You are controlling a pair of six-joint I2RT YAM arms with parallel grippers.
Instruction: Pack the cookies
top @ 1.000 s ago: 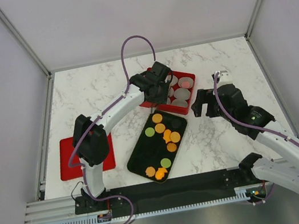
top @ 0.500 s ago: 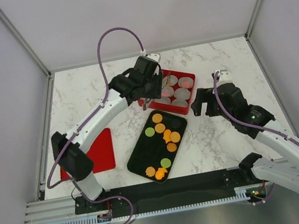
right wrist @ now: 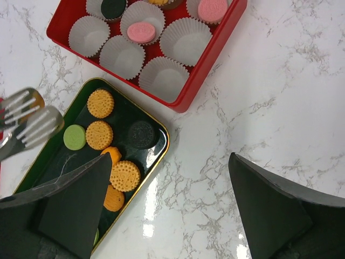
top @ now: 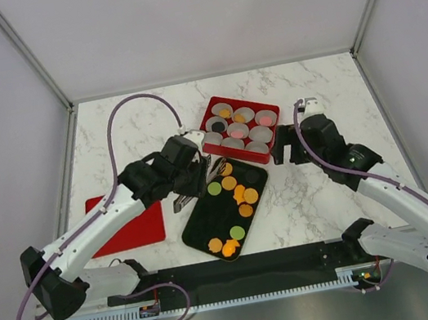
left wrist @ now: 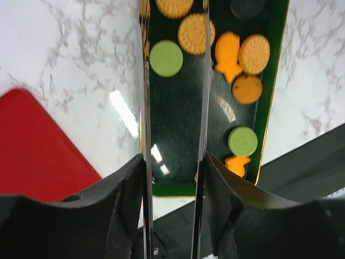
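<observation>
cookies (top: 243,196) on tray (top: 208,219) at worktop (top: 133,124) centre, box (top: 277,120) just behind tray, slightly right, paper cups (top: 260,133) in box, a few with a cookie inside, flat mat (top: 139,231) left of tray, tongs (top: 190,191) over tray's back-left edge

Overhead view from the near edge, two close downward wrist views (dark tray (top: 214,214) shared)
</observation>
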